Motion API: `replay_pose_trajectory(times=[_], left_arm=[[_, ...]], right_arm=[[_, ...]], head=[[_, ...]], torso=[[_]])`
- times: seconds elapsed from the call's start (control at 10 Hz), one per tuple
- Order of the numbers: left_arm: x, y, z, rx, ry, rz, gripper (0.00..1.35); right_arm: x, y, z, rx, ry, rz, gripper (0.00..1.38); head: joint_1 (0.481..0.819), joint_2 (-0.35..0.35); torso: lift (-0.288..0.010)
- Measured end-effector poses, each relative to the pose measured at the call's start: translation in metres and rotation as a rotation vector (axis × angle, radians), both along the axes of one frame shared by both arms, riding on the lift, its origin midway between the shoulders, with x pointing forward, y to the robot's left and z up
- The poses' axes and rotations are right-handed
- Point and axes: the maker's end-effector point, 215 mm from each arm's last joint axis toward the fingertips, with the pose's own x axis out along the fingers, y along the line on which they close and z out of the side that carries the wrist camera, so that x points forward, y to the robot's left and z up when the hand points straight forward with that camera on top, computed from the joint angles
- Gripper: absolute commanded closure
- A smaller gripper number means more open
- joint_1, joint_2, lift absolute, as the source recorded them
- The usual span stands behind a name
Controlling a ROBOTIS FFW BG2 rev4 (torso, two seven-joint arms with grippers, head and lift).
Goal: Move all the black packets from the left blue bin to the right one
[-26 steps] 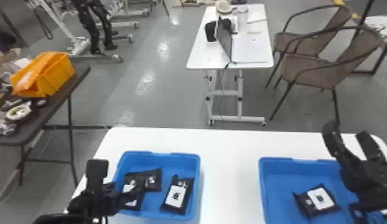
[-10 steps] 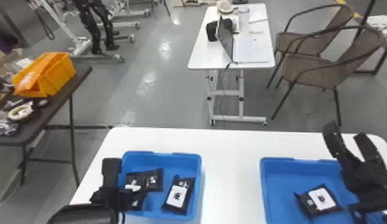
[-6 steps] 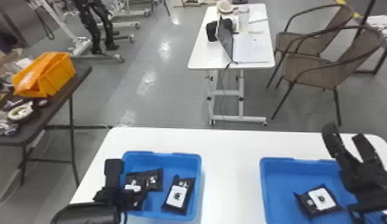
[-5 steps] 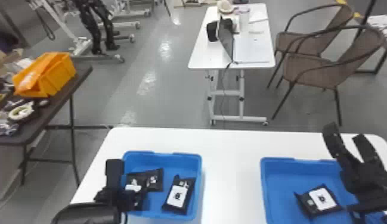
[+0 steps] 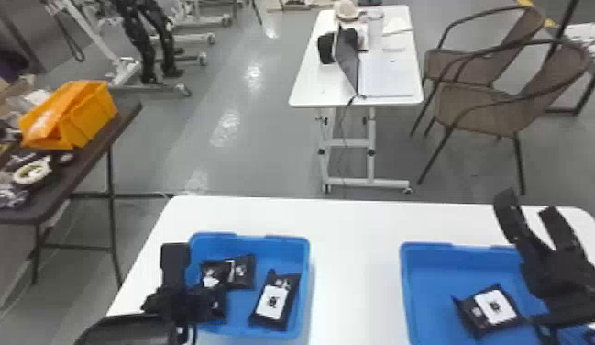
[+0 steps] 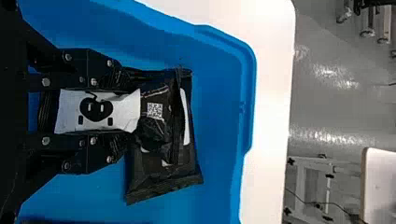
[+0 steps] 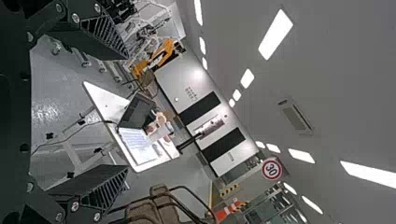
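Observation:
In the head view my left gripper (image 5: 190, 298) is at the near left of the left blue bin (image 5: 236, 238). A labelled black packet (image 5: 275, 300) lies in its right half, another packet (image 5: 243, 271) farther back. Seen from the left wrist, my left gripper (image 6: 125, 109) is shut on a crumpled black packet (image 6: 98, 111), over another black packet (image 6: 161, 179). In the head view my right gripper (image 5: 526, 206), also in the right wrist view (image 7: 127, 112), stands open above the right blue bin (image 5: 429, 252), where a black packet (image 5: 493, 308) lies.
White tabletop (image 5: 351, 247) separates the two bins. At the left stands a dark table (image 5: 94, 137) with an orange bin (image 5: 71, 114) and loose parts. Beyond are a small white table (image 5: 310, 87) with a laptop and brown chairs (image 5: 488, 108).
Since the earliest frame, my left gripper has moved slightly rightward over the left bin, then gone down a little and closed. The right gripper has hardly shifted.

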Motion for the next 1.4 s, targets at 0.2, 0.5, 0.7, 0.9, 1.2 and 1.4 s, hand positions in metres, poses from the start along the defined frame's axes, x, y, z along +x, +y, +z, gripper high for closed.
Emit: replay_pose_trajectory(times=[0.2, 0.5, 0.7, 0.9, 1.2, 1.4], left_arm=[[0.011, -0.024, 0.038, -0.076, -0.105, -0.016, 0.87], [0.043, -0.099, 0.105, -0.272, -0.274, -0.159, 0.87], [0.069, -0.153, 0.141, -0.336, -0.309, -0.363, 0.87], [0.095, -0.192, 0.169, -0.326, -0.305, -0.568, 0.87], [0.116, -0.241, 0.192, -0.315, -0.290, -0.756, 0.87], [0.118, -0.285, 0.199, -0.334, -0.275, -0.868, 0.87]], right_arm=[[0.000, 0.001, 0.000, 0.001, 0.000, 0.002, 0.19], [0.001, 0.012, -0.003, 0.009, 0.007, 0.045, 0.19], [0.010, 0.042, 0.000, 0.014, 0.000, 0.177, 0.19], [0.015, 0.070, -0.001, 0.001, 0.013, 0.309, 0.19], [0.019, 0.103, -0.003, -0.024, 0.022, 0.453, 0.19], [0.019, 0.126, -0.001, -0.034, 0.016, 0.554, 0.19]], head=[[0.695, 0.144], [0.695, 0.073], [0.695, 0.035], [0.695, 0.022], [0.695, 0.005], [0.695, -0.011]], torso=[[0.000], [0.000], [0.000], [0.000], [0.000], [0.000]])
